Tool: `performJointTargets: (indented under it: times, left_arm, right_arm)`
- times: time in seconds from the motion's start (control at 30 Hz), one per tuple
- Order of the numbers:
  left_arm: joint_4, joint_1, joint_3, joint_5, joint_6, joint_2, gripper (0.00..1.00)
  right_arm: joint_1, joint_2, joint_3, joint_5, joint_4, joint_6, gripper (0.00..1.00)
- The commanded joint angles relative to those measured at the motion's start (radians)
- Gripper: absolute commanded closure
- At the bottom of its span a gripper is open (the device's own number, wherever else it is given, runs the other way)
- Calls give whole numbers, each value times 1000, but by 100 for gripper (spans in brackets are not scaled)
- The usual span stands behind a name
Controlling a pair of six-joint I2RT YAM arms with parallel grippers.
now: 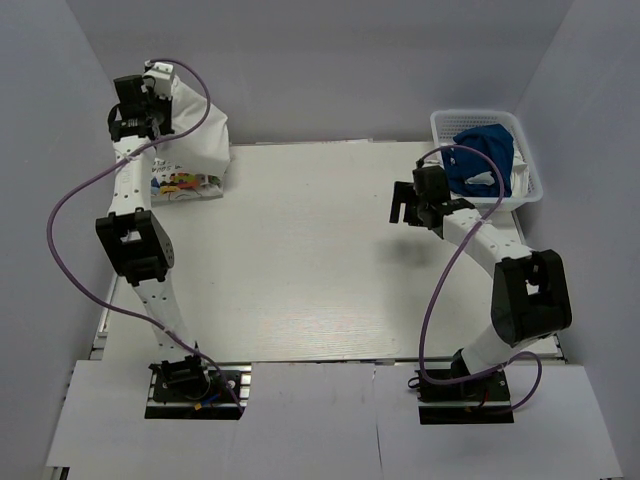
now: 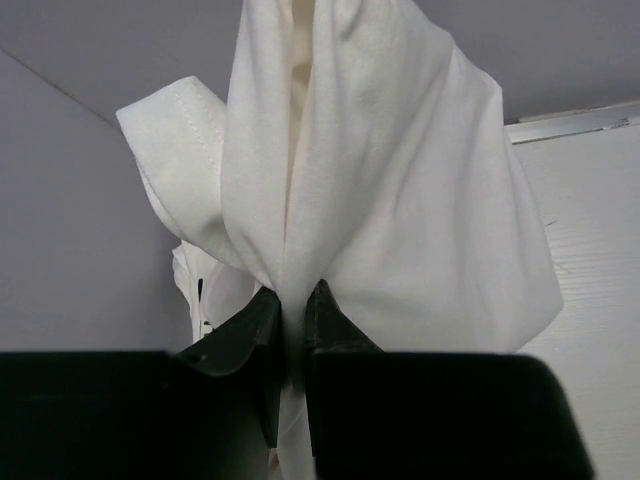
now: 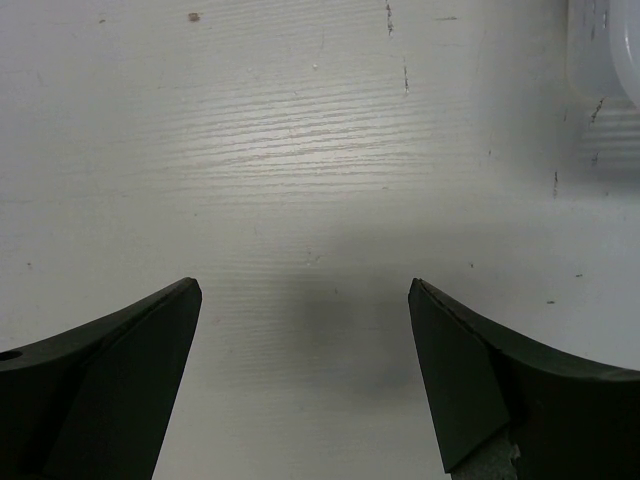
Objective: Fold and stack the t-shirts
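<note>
My left gripper (image 1: 160, 78) is raised at the far left corner and shut on a bunched white t-shirt (image 1: 198, 125) that hangs from it. In the left wrist view its fingers (image 2: 262, 310) pinch a fold of the white cloth (image 2: 400, 200). Under it a folded white t-shirt with colourful cartoon print (image 1: 185, 183) lies on the table. A blue t-shirt (image 1: 480, 155) sits crumpled in the basket at the far right. My right gripper (image 1: 408, 205) is open and empty over bare table (image 3: 310, 200), left of the basket.
A white mesh basket (image 1: 530, 185) stands at the table's far right corner; its rim shows in the right wrist view (image 3: 605, 50). Grey walls close in the back and sides. Purple cables loop off both arms.
</note>
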Motion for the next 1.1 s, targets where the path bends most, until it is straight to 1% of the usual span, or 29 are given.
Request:
performJointTargets:
  times: [0.0, 0.13, 0.2, 0.33, 0.5, 0.53, 0.57, 0.6, 0.63, 0.67, 0.7, 0.73, 0.77, 0.83, 0.87, 0.93, 0.97, 1.03, 1.07]
  left_arm:
    - [55, 43, 9, 85, -15, 34, 100]
    - [81, 95, 47, 109, -15, 119, 100]
    - [98, 107, 78, 134, -15, 164, 100]
    - [118, 120, 147, 125, -15, 231, 100]
    - [127, 141, 158, 111, -15, 250, 100]
    - [127, 152, 158, 97, -24, 250, 90]
    - [127, 152, 158, 97, -33, 250, 77]
    - [139, 152, 158, 97, -49, 250, 45]
    - [139, 152, 149, 97, -58, 250, 29]
    - [139, 152, 149, 97, -82, 250, 10]
    - [148, 152, 149, 76, -101, 250, 0]
    - [158, 152, 159, 59, -122, 250, 0]
    - [167, 152, 159, 7, -144, 250, 0]
    - [191, 152, 159, -32, -217, 239, 0]
    - [191, 152, 159, -33, -245, 230, 0]
    - [280, 152, 94, -33, -321, 203, 0]
    - [293, 152, 57, -18, -364, 190, 0]
    - [306, 143, 57, -6, -430, 190, 0]
    - [306, 143, 57, 11, -431, 190, 0]
  right_arm:
    - [-1, 23, 63, 28, -27, -11, 10]
    - [1, 38, 92, 37, -45, -9, 10]
    - [1, 42, 105, 45, -63, -9, 10]
    - [1, 48, 112, 47, -71, -4, 10]
    - [4, 94, 152, 38, -100, 8, 10]
    - [-1, 103, 172, 25, -108, 9, 10]
    - [2, 123, 177, 21, -111, 14, 10]
    - [4, 130, 191, 4, -117, 15, 10]
    - [4, 137, 200, -1, -122, 20, 10]
    - [4, 147, 205, -1, -125, 20, 10]
    - [5, 152, 206, -7, -126, 25, 10]
    - [8, 154, 209, -9, -129, 26, 10]
    - [7, 152, 211, -21, -133, 28, 10]
    - [7, 152, 211, -39, -133, 31, 10]
    - [7, 140, 209, -48, -126, 32, 10]
    - [10, 135, 202, -51, -114, 32, 10]
    - [11, 123, 192, -59, -105, 28, 10]
    - [8, 121, 189, -70, -99, 32, 10]
    - [11, 120, 188, -94, -87, 29, 10]
